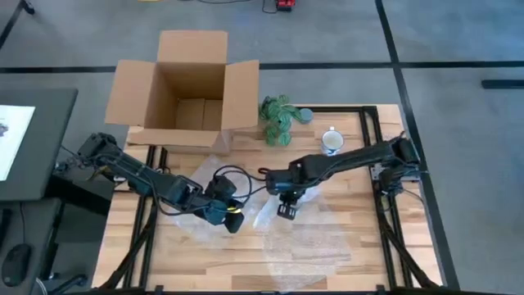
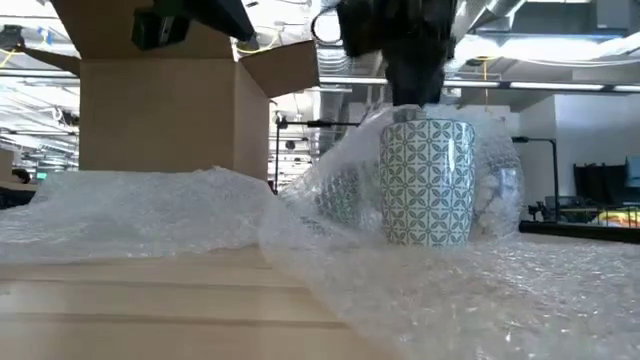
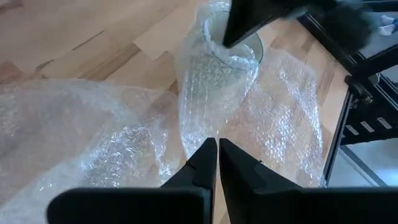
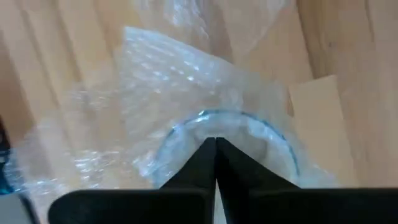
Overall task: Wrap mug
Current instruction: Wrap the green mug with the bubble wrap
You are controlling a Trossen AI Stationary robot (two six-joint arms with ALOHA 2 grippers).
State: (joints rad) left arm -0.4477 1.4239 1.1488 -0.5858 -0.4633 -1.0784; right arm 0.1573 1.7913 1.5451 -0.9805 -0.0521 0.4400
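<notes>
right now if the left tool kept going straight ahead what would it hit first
Likely the bubble wrap draped over the mug, straight past the shut left tool; depth is hard to judge.

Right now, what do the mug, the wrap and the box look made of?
Mug: probably glazed ceramic, with a smooth surface and a printed teal lattice pattern. Wrap: clear plastic bubble wrap, its small air cells visible and the mug showing through it. Box: plain brown corrugated cardboard, matte, flaps open.

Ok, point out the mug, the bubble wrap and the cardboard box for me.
mug (image 2: pixel 428 185), low view, patterned side wall.
bubble wrap (image 2: pixel 130 210), low view, flat spread.
cardboard box (image 1: pixel 195 82), high view, inner back wall.
</notes>
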